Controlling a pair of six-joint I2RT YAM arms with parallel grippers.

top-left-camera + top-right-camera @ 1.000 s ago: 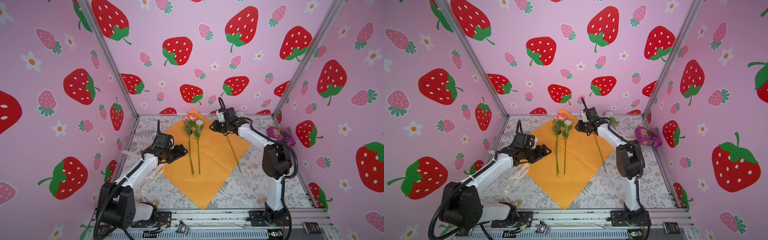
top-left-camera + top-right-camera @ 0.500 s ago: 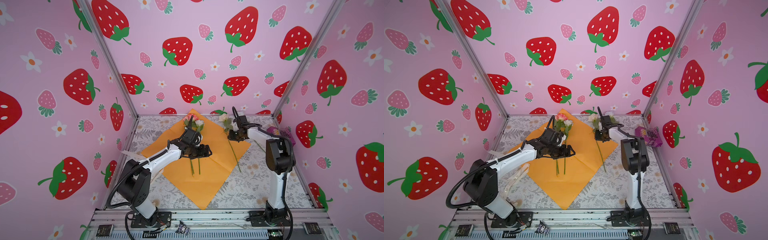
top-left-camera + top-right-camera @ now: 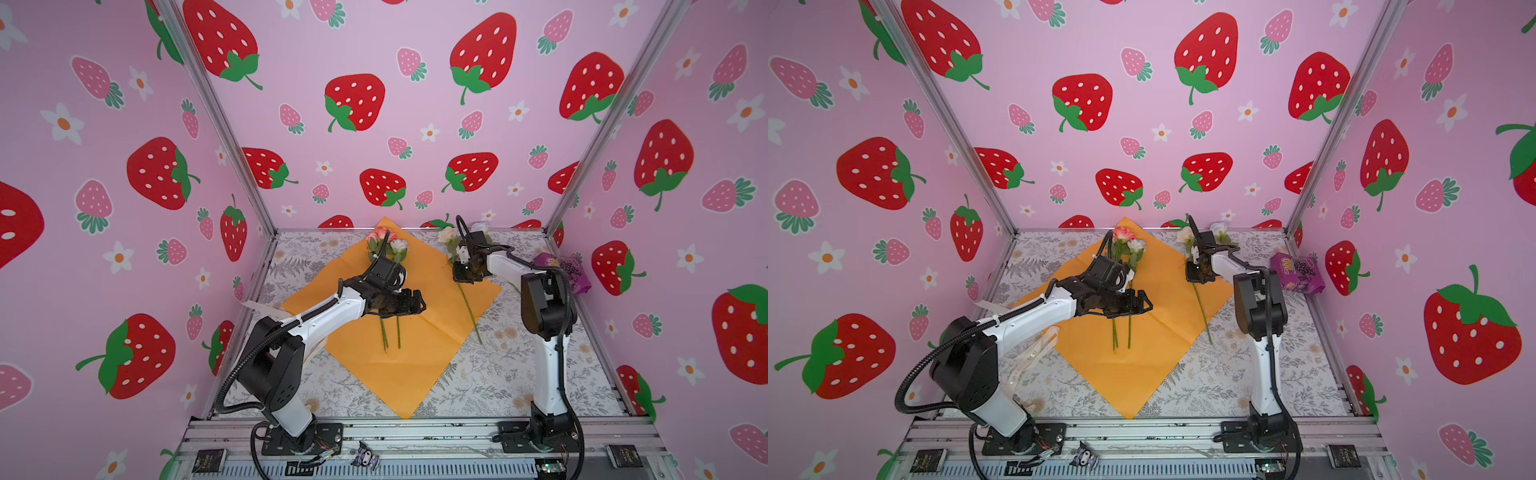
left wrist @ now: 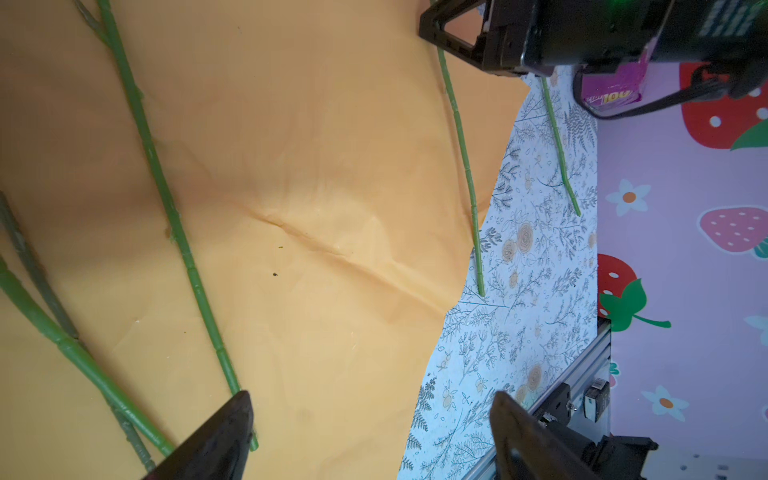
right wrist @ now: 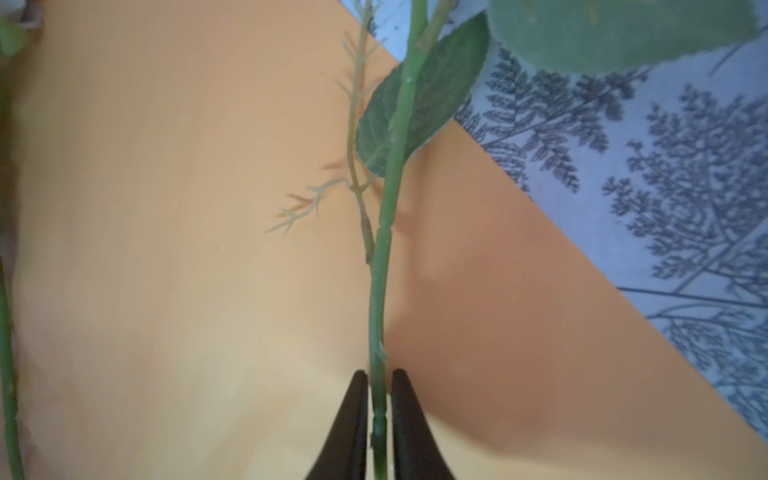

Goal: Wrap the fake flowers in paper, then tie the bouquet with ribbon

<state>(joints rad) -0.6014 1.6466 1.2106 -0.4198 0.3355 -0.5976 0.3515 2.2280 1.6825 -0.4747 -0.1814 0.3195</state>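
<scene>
The bouquet of fake flowers lies loose on an orange wrapping paper (image 3: 415, 365) (image 3: 1133, 374). Two flowers rest side by side at its middle, the pink head (image 3: 376, 237) and white head (image 3: 399, 245) toward the back. My left gripper (image 3: 415, 301) (image 4: 372, 399) hovers open over their stems (image 4: 174, 224), holding nothing. A third flower with a white head (image 3: 446, 235) lies along the paper's right edge. My right gripper (image 3: 461, 276) (image 5: 379, 374) is shut on its stem (image 5: 386, 232). A fourth flower's pale head (image 3: 1219, 227) shows behind the right arm.
A purple snack packet (image 3: 561, 272) (image 3: 1296, 272) sits against the right wall. A cream ribbon (image 3: 1034, 353) lies on the floral table cover at the left, partly under the left arm. Strawberry-print walls close three sides; an aluminium rail (image 3: 415, 432) runs along the front.
My left arm swung from the paper's left edge to over the two middle stems, opening slightly wider. My right gripper moved right and down, then shut on the third flower's stem.
</scene>
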